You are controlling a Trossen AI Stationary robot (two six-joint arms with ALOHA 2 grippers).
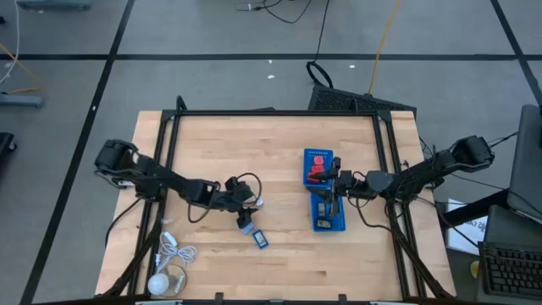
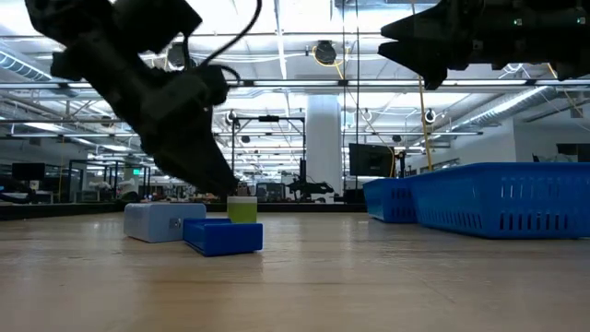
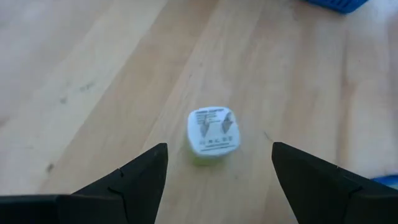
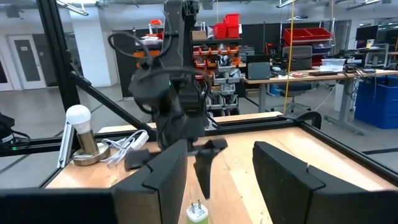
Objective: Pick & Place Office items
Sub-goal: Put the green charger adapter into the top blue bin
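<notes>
While my left hand: my left hand [image 3: 217,171] hangs low over the middle of the bench [image 1: 279,254] with its fingers spread wide, gripping nothing.
Target under it: a small white plug-like cube [image 3: 213,135] with a pale green base stands on the wood between my left fingertips, apart from both; I judge it to be the next office item to lift.
Same item, level view: the white-and-green cube [image 2: 242,208] stands upright just behind the other loose pieces.
Loose pieces nearby: a pale grey-blue block [image 2: 164,221] and a blue block [image 2: 222,236] lie on the bench beside each other, near my left hand and well apart from the trays.
Right hand: my right hand [image 1: 341,188] hovers above the blue trays [image 1: 325,222] with its fingers parted and nothing between them.
Done so far: red pieces [image 1: 319,163] and some dark ones already lie in the trays, so I judge part of the sorting finished.
Left to do: at least three pieces are not yet in a tray.
Not mine to move: the coiled white cable [image 1: 174,252] and its round white object [image 1: 159,284] sit at the bench's near left corner.
</notes>
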